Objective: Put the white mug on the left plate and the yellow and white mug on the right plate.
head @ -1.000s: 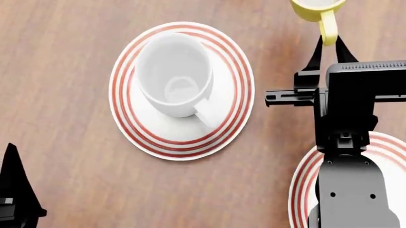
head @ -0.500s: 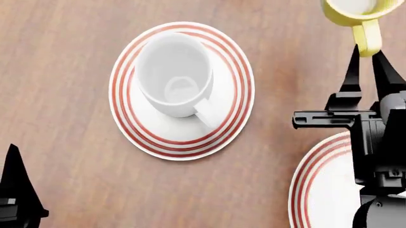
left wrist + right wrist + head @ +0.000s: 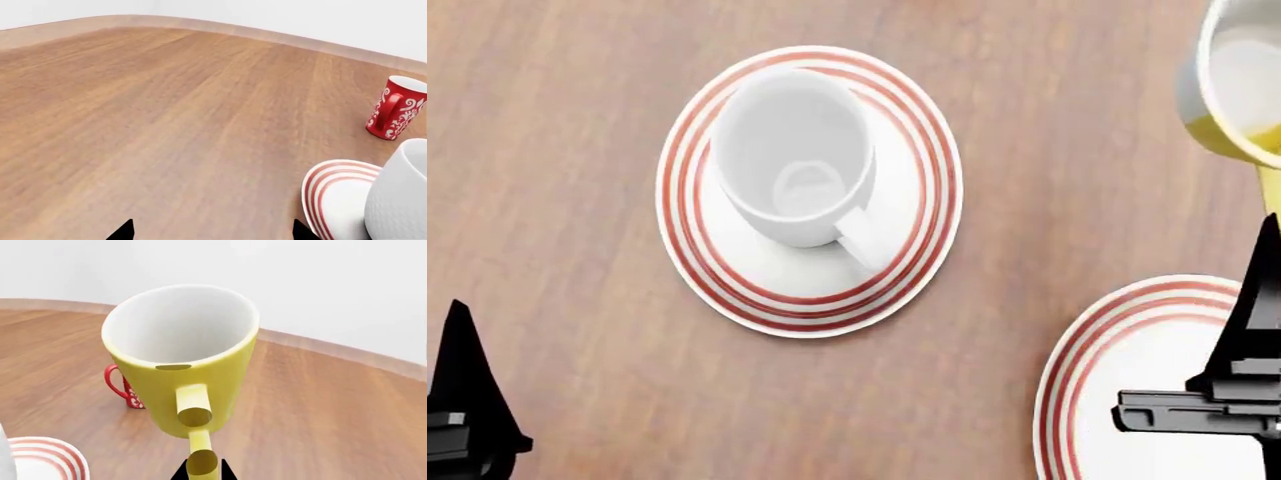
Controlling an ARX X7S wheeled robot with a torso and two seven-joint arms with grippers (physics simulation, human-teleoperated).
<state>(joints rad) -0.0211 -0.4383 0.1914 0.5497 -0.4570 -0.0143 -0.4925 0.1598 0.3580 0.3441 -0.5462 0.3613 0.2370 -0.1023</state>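
Observation:
The white mug (image 3: 794, 150) stands upright on the left plate (image 3: 924, 255), handle toward me; it also shows in the left wrist view (image 3: 400, 200), as does that plate (image 3: 333, 192). My right gripper (image 3: 1270, 235) is shut on the handle of the yellow and white mug (image 3: 1238, 85). It holds the mug raised just beyond the right plate (image 3: 1121, 350). In the right wrist view the jaws (image 3: 202, 471) clamp the yellow handle below the mug (image 3: 183, 360). My left gripper (image 3: 457, 345) is open and empty (image 3: 212, 231) near the front left, apart from the left plate.
A red mug with white pattern (image 3: 395, 114) stands at the back of the wooden table; it is partly hidden behind the yellow mug in the right wrist view (image 3: 123, 387). The table's far edge (image 3: 267, 34) meets a white wall.
My right gripper has carried the yellow and white mug to the right and toward me, up close to the right plate. The left arm and the white mug have not moved.

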